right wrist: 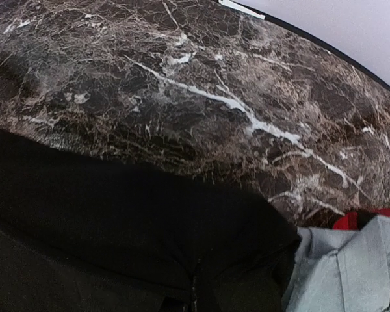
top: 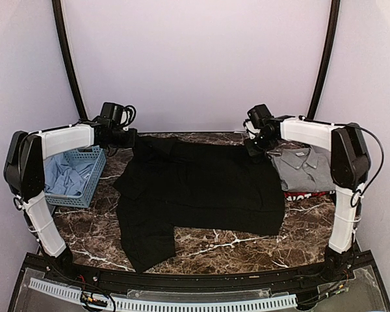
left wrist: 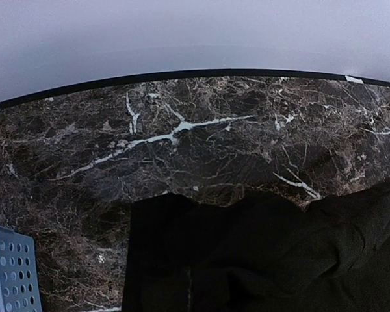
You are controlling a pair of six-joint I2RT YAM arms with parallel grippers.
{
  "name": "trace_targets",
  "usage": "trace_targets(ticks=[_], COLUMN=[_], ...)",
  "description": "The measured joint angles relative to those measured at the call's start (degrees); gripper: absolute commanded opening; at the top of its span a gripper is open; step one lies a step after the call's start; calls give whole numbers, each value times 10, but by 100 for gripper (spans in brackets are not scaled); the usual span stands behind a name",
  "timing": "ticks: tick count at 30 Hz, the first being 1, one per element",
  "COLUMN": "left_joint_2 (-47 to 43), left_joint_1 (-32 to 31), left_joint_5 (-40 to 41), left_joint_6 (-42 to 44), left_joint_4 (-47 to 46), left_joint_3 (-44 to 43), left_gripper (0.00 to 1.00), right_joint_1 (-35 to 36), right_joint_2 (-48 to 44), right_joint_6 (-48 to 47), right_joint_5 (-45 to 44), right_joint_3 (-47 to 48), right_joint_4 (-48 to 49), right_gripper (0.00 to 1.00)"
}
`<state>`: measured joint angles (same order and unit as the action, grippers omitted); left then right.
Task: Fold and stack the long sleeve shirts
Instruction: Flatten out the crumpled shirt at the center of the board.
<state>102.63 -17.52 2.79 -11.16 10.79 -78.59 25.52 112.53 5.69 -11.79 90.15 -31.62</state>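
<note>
Black shirt (top: 201, 188) is lying spread on the marble table (top: 234, 244), with the grey shirt (top: 305, 168) atop a red-edged shirt (top: 307, 194) at right and the blue basket (top: 91, 174) at left. We are seeing the left gripper (top: 125, 138) and right gripper (top: 255, 148) at its far corners; we cannot tell their grip.

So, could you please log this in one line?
black shirt spread; grey shirt folded; left gripper, right gripper at far edge; grip unclear
</note>
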Motion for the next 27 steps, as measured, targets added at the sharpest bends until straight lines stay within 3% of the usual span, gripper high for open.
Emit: trace_targets(ticks=[8, 12, 17, 20, 22, 27], left_joint_2=[3, 35, 90, 114, 130, 187], left_joint_1=[20, 28, 31, 38, 43, 49], left_joint_5=[26, 24, 34, 52, 61, 73], left_joint_6=[3, 7, 19, 24, 27, 34], left_joint_4=[-53, -60, -64, -63, -62, -54], left_joint_3=[-2, -43, -107, -130, -148, -219], left_gripper=[0, 0, 0, 0, 4, 25], right_joint_1=[0, 4, 3, -6, -17, -37], right_joint_2=[116, 162, 213, 243, 266, 289], right_joint_6=[-61, -83, -108, -123, -133, -139], right_joint_5=[-47, -91, -175, -228, -262, -302], right_joint_3=[148, 209, 277, 323, 362, 410], right_joint_4=[10, 9, -5, -16, -20, -30], right_gripper=[0, 2, 32, 41, 42, 45])
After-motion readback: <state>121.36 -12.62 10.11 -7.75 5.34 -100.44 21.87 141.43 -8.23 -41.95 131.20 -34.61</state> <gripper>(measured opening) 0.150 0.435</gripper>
